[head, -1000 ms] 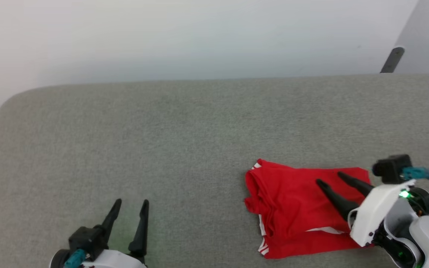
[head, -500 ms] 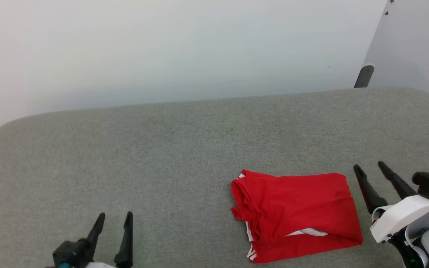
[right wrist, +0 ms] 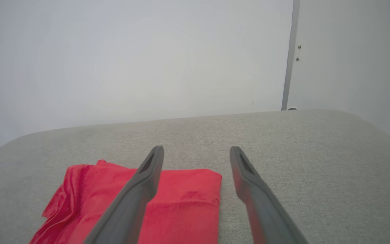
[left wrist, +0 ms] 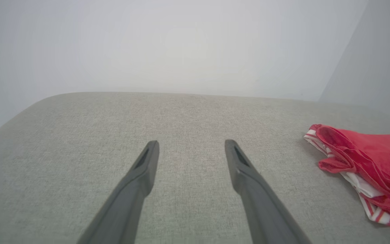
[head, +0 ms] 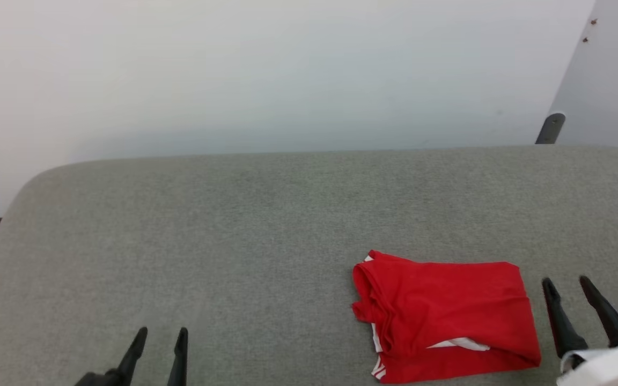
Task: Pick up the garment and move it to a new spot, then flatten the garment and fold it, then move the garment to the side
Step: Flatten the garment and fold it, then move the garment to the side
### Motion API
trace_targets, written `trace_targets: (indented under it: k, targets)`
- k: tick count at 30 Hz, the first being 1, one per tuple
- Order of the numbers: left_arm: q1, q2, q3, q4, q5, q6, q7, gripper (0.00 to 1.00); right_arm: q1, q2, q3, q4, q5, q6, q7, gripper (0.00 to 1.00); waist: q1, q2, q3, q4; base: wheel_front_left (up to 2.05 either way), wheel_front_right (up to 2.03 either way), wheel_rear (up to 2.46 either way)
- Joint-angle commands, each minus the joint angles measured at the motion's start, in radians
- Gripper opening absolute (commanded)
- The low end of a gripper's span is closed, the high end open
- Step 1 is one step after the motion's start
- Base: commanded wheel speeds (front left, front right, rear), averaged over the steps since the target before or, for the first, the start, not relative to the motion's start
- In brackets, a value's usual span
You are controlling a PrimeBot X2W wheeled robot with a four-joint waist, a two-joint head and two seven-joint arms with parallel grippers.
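Head view: the garment [head: 448, 316] lies folded in a rough rectangle on the near right part of the grey fabric table [head: 234, 225], with white trim showing along its left and near edges. The right claw [head: 565, 281] sits just beside its right edge, fingers apart and empty. The left claw [head: 162, 331] is at the lower left, fingers apart, well away from the cloth.

Left wrist view: the left claw [left wrist: 191, 142] is spread above bare table, and the garment [left wrist: 361, 159] lies far right.

Right wrist view: the right claw [right wrist: 197, 148] is spread wide, with the garment [right wrist: 185, 200] at lower left behind one finger.
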Motion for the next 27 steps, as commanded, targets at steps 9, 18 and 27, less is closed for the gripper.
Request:
trace_targets:
  k: [9, 18, 27]
  targets:
    - [0.105, -0.008, 0.026, -0.094, -0.008, -0.001, -0.001, 1.0, 0.204, 0.103, -0.177, -0.237, -0.116, 0.0, 0.073, 1.0, 0.0, 0.0, 0.001, 0.022, 0.0, 0.0, 0.0]
    - [0.129, -0.022, 0.038, -0.137, 0.01, 0.0, -0.001, 1.0, 0.273, 0.17, -0.239, -0.375, -0.174, 0.0, 0.15, 1.0, 0.0, 0.0, 0.002, 0.026, 0.0, 0.0, 0.0]
    - [0.125, -0.031, 0.039, -0.145, -0.005, 0.0, -0.001, 1.0, 0.284, 0.201, -0.254, -0.431, -0.196, 0.0, 0.189, 1.0, 0.0, 0.0, 0.001, 0.029, 0.0, 0.0, 0.0]
